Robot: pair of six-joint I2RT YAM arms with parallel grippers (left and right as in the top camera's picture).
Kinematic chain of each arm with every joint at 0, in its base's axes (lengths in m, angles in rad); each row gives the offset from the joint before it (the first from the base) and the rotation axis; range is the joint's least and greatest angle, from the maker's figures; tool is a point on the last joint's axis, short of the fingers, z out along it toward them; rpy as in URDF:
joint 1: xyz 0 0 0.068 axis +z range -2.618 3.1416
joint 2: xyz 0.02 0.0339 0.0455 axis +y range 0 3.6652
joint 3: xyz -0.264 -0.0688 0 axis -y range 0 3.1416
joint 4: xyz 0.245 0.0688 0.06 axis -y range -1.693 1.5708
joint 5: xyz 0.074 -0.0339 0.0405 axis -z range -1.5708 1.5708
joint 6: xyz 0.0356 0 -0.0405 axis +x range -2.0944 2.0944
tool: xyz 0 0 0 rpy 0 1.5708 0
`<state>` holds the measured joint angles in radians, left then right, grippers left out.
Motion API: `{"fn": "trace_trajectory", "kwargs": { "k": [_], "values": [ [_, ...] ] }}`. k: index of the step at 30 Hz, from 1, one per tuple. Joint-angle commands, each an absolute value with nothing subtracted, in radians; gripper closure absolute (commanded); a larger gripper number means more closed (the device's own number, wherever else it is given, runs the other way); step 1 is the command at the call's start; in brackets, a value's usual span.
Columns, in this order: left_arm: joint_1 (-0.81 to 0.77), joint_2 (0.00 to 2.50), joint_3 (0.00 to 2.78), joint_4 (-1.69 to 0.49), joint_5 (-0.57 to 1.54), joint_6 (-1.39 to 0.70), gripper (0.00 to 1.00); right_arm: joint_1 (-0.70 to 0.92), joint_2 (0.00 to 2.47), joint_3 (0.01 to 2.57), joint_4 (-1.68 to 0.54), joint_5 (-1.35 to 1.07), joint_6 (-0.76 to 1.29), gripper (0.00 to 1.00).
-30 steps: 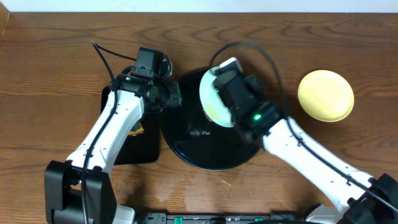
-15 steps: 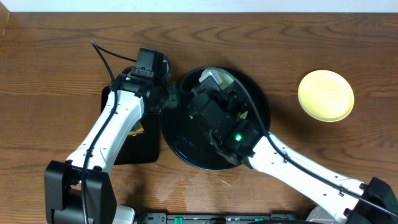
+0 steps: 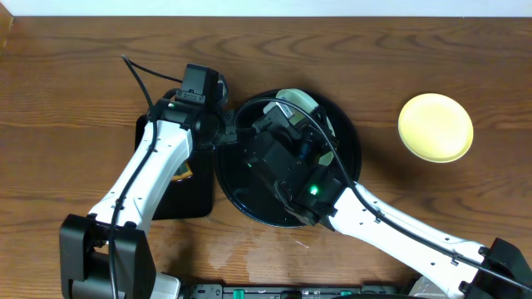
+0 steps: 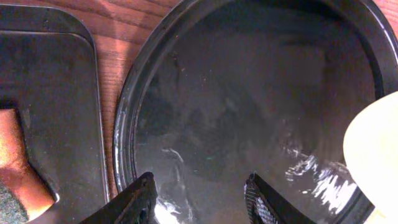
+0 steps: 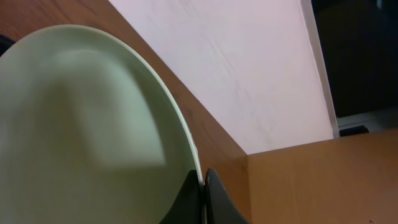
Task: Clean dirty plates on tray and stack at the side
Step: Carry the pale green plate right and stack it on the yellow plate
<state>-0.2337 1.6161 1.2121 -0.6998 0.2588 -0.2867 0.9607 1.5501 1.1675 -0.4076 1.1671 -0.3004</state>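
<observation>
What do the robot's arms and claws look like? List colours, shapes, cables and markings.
Both arms are white tubular links with black joints. The left arm has a thin black cable; the right arm carries a green light on its black wrist. The left claw has two black fingers.

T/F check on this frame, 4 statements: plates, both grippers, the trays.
1. The pale yellow round plate lies on the brown wood tabletop, off the large round glossy black tray. True.
2. The right gripper is empty. False: it is shut on the rim of a pale mint round plate, held over the round tray.
3. The left gripper is clamped on a plate. False: its fingers are apart with nothing between them, at the round tray's left rim.
4. An orange-brown pad lies in the smaller rectangular black tray. True.
</observation>
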Motion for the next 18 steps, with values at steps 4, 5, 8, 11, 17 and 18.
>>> {"fn": "trace_trajectory", "kwargs": {
  "k": [4, 5, 8, 11, 17, 18],
  "values": [
    [-0.234, 1.622, 1.198, -0.702, 0.249, -0.273, 0.51, 0.970, 1.522, 1.176, -0.399, 1.208, -0.309, 0.99],
    [-0.234, 1.622, 1.198, -0.702, 0.249, -0.273, 0.51, 0.969, 1.522, 1.176, -0.398, 1.208, -0.308, 0.99],
    [-0.234, 1.622, 1.198, -0.702, 0.249, -0.273, 0.51, 0.968, 1.522, 1.176, -0.392, 1.208, -0.308, 0.99],
    [-0.234, 1.622, 1.198, -0.703, 0.249, -0.274, 0.51, 0.968, 1.522, 1.176, -0.390, 1.208, -0.308, 0.99],
    [-0.234, 1.622, 1.198, -0.703, 0.249, -0.273, 0.51, 0.960, 1.522, 1.176, -0.376, 1.192, -0.290, 0.99],
    [-0.234, 1.622, 1.198, -0.703, 0.249, -0.274, 0.51, 0.954, 1.522, 1.176, -0.376, 1.183, -0.272, 0.99]
  ]
}}
